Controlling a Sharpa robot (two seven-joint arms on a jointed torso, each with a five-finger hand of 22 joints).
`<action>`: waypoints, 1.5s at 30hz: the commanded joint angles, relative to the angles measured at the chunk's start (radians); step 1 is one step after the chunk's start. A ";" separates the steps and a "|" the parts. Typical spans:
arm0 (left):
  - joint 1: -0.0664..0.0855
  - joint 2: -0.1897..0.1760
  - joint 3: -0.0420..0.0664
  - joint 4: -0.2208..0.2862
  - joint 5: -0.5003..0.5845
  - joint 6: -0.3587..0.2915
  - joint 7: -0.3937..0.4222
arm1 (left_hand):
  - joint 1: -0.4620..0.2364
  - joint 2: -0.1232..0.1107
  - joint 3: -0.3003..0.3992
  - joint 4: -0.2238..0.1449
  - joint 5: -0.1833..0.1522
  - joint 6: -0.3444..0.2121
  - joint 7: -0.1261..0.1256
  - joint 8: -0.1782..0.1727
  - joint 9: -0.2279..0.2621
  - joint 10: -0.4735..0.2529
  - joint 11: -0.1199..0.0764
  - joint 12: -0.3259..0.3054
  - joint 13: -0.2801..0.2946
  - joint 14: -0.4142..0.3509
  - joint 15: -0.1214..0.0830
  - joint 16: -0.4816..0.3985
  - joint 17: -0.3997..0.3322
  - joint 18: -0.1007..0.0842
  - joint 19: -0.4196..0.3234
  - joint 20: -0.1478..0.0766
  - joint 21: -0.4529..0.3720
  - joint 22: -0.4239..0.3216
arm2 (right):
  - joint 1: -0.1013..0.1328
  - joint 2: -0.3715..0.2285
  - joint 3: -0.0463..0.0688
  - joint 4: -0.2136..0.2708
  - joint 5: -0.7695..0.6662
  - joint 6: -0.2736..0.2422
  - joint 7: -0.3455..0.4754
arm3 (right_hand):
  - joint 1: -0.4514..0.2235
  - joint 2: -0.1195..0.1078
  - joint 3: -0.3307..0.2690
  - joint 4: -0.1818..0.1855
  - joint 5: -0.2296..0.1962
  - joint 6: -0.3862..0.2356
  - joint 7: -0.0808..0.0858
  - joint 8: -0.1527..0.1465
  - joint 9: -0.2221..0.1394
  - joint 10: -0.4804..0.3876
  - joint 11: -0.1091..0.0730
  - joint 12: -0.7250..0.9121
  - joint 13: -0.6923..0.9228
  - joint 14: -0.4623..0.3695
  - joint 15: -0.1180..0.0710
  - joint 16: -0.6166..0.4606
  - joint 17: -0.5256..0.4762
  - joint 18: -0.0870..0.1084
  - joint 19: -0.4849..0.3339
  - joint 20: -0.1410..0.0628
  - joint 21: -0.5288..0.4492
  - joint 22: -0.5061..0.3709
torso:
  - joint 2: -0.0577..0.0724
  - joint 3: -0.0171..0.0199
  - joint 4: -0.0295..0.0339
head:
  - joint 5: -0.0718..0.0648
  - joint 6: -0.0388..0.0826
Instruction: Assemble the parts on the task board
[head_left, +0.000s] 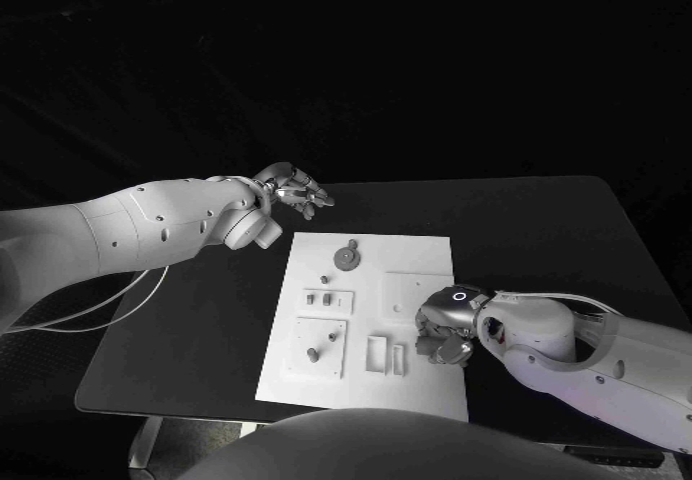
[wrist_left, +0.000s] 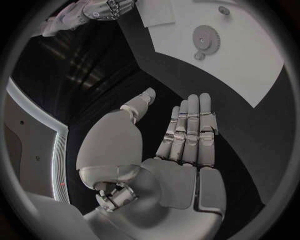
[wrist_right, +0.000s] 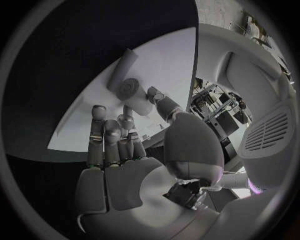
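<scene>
Seemingly early on, most parts (head_left: 327, 298) lie loose or stand on the task board (head_left: 421, 259), my right hand (head_left: 444, 328) is closing around a cylindrical part (wrist_right: 131, 92) over its near right side, and my left hand (head_left: 289, 189) hovers spread and empty beyond it.

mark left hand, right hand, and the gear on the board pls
left hand (head_left: 293, 188), head view, on the fingers held off the board's far corner.
right hand (head_left: 447, 322), head view, on its back, over the task board (head_left: 418, 250).
gear (head_left: 348, 258), head view, on its round face.
</scene>
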 joint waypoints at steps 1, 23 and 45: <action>0.001 0.002 0.000 0.000 -0.002 0.011 0.005 | -0.004 -0.005 0.001 0.006 0.000 -0.007 0.001 0.003 -0.001 -0.006 0.000 0.001 -0.001 0.006 0.001 -0.005 0.001 0.015 0.005 0.000 -0.007 0.002 | -0.003 0.003 0.000 -0.004 -0.042 -0.010 -0.001 | 0.022 0.010 0.002 -0.014 0.000 0.009 -0.001 0.005 0.003 -0.002 -0.009 0.008 -0.003 0.000 -0.007 0.005 -0.002 0.007 -0.007 0.001 0.007 0.017 | 0.000 -0.0003 0.0003 | 0.001 0.000; 0.001 0.004 0.000 -0.003 -0.002 0.012 0.003 | -0.003 -0.003 0.001 0.007 0.000 -0.007 0.002 0.004 -0.001 -0.006 0.000 0.001 -0.001 0.006 0.001 -0.005 0.002 0.015 0.005 0.000 -0.007 0.002 | -0.004 -0.003 0.000 0.009 -0.019 -0.175 0.101 | 0.216 0.099 0.135 -0.047 0.002 0.073 -0.027 0.027 0.023 0.002 -0.030 0.027 -0.035 -0.002 -0.014 0.020 -0.020 0.007 -0.013 0.008 0.020 0.015 | 0.000 -0.0017 0.0008 | 0.001 0.000; 0.001 0.015 0.000 -0.008 -0.002 0.017 0.002 | -0.003 -0.003 0.000 0.009 0.000 -0.010 0.002 0.003 -0.002 -0.009 0.000 0.000 -0.001 0.006 0.002 -0.006 0.004 0.015 0.005 0.000 -0.008 0.003 | 0.021 0.120 0.001 -0.035 0.071 -0.219 0.302 | 0.202 0.106 0.147 -0.047 0.001 0.084 -0.036 0.025 0.019 -0.009 -0.038 0.031 -0.036 -0.011 -0.019 0.026 -0.020 0.007 -0.018 0.007 0.026 0.017 | 0.000 -0.0025 0.0016 | 0.020 0.000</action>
